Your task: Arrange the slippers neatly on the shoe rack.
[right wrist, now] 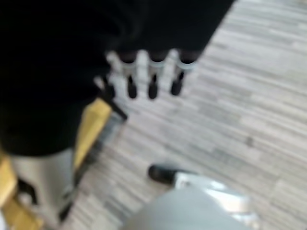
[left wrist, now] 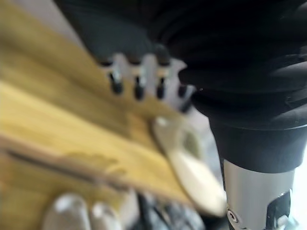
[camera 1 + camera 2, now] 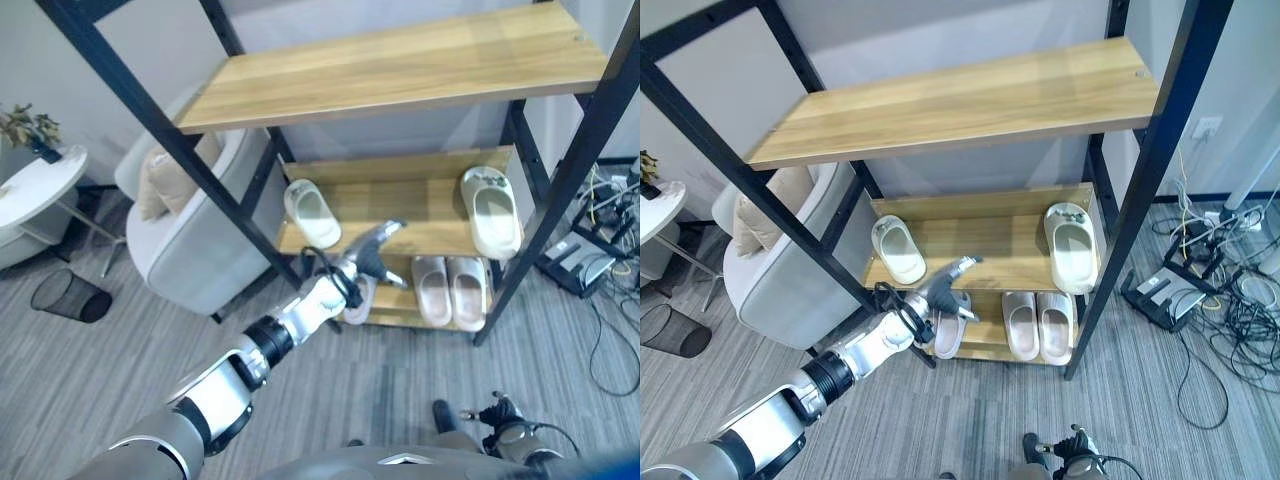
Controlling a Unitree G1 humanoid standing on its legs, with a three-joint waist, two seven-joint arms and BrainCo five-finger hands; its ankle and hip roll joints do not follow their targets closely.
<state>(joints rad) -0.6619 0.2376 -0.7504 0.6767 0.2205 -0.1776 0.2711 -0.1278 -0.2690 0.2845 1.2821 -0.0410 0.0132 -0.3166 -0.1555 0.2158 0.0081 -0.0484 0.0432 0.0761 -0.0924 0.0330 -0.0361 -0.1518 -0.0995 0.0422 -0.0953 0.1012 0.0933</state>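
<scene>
The shoe rack [image 3: 400, 190] has wooden shelves in a black frame. On its middle shelf a white slipper [image 3: 312, 213] lies at the left and a white slipper with a greenish strap [image 3: 490, 210] at the right. A beige pair [image 3: 450, 290] sits on the bottom shelf, and another pale slipper [image 3: 948, 335] lies left of it, partly behind my left hand. My left hand [image 3: 375, 250] reaches in front of the middle shelf's front edge, open, fingers [image 2: 136, 79] straight, holding nothing. My right hand [image 1: 151, 72] hangs low over the floor, fingers straight.
A grey armchair with a beige cushion [image 3: 190, 230] stands just left of the rack. Farther left are a white round table [image 3: 35, 185] and a black wire bin [image 3: 70, 295]. Cables and a power strip [image 3: 590, 265] lie right of the rack. The top shelf [image 3: 400, 60] is bare.
</scene>
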